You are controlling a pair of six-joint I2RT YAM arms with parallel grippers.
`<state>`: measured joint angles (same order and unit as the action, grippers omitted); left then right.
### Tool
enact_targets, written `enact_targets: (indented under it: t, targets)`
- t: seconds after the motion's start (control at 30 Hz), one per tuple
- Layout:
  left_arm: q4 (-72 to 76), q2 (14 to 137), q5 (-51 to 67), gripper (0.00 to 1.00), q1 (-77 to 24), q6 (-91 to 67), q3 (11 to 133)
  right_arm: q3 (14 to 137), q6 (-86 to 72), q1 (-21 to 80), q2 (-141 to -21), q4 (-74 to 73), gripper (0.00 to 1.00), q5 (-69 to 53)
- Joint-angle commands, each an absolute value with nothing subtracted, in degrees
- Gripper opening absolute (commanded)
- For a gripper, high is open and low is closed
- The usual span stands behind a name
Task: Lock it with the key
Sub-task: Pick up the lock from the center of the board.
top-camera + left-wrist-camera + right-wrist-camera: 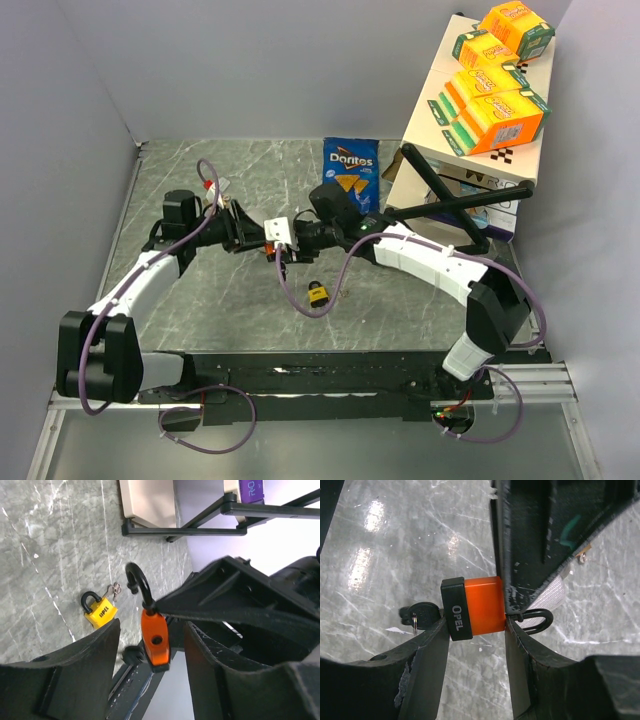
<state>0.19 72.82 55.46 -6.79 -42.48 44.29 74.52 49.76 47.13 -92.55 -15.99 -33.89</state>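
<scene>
The right claw point(476, 625) is clamped on the body of the orange padlock point(482, 605), holding it in the air over the middle of the surface, with the key point(422, 615) at its base. The left claw point(151, 626) stands parted either side of the lock, apparently touching nothing. The shackle point(139, 582) looks lifted free, so locking seems under way: next, likely seat the shackle and turn the key.

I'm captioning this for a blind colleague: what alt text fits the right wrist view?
An orange padlock with a black OPEL base is clamped in the right hand over a grey marbled table. A black-headed key sticks out of its base, and its black shackle points the other way.
</scene>
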Motion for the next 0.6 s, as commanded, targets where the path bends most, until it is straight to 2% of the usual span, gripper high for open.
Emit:
enact_targets:
  t: [0.0, 0.2, 0.57]
  targets:
    - [1.3, 72.2, 53.6, 0.57, -6.9, -42.3, 47.3, 73.8, 55.6, 48.2, -86.0, -14.5, 0.0, -36.0]
    - [-4.6, 73.7, 49.8, 0.53, -7.4, -41.2, 50.6, 72.1, 60.6, 50.3, -85.1, -15.2, 0.0, -34.6]
    - [-7.5, 74.7, 47.6, 0.5, -9.0, -38.1, 51.1, 73.7, 64.0, 54.1, -87.8, -17.5, 0.0, -23.9]
